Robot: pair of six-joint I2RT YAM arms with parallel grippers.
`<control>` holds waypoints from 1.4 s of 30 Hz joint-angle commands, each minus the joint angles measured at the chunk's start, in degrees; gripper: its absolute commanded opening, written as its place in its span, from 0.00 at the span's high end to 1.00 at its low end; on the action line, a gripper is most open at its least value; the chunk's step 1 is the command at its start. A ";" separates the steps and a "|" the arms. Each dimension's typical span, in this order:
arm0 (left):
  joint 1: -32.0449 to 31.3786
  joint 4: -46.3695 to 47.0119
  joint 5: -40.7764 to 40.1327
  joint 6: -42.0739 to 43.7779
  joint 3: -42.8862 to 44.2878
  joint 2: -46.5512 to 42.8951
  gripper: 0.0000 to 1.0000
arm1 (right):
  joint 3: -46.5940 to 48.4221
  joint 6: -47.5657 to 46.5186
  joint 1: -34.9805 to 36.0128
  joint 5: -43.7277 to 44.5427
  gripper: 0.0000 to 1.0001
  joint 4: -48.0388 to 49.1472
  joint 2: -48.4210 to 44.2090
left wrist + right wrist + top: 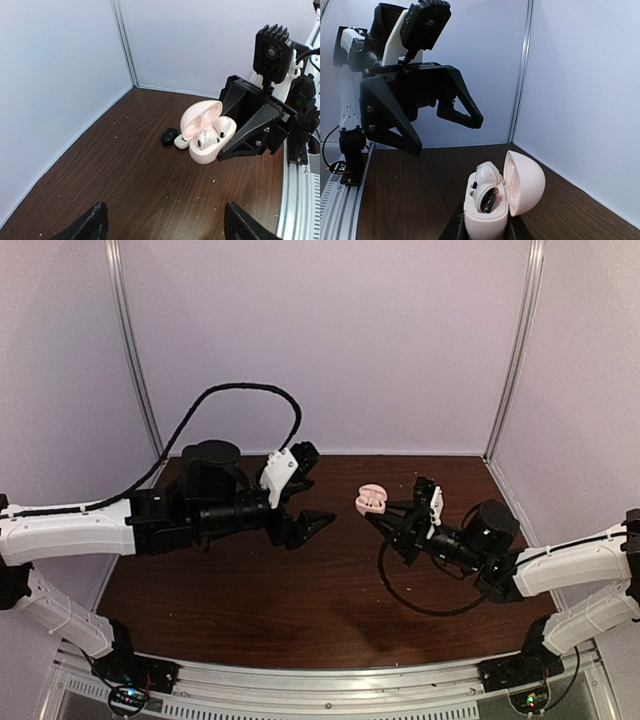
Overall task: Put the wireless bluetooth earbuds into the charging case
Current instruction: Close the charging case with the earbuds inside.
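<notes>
Right gripper [486,227] clamps the pink charging case [205,152], lid open, two white earbuds [224,128] seated inside. Left gripper [167,225] gapes wide, empty, facing it from well apart. A black closed case and a whitish closed case lie on the table [125,190] beside the case, ahead of the left fingers

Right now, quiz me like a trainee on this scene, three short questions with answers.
1. True or false: the left gripper grips the charging case.
2. The case's lid is: A shut, B open, C missing.
3. How many earbuds lie loose on the table near the case?
Key: 1 false, the right gripper clamps it; the left is open and empty. 2 B. 3 none, just a black closed case and a white closed case.
</notes>
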 commanded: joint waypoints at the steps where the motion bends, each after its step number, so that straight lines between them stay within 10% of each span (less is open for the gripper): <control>1: 1.64 6.26 9.11 3.07 -3.38 -2.43 0.15 | 0.19 6.07 -0.95 -10.56 1.00 3.54 -0.74; 23: 0.22 19.08 23.82 11.87 -11.03 -1.93 0.02 | 6.76 18.41 -1.05 -27.13 1.00 1.81 3.75; 42: -6.69 16.00 19.59 19.34 -8.07 -2.86 0.03 | 7.05 18.87 -0.46 -28.55 1.00 1.09 5.19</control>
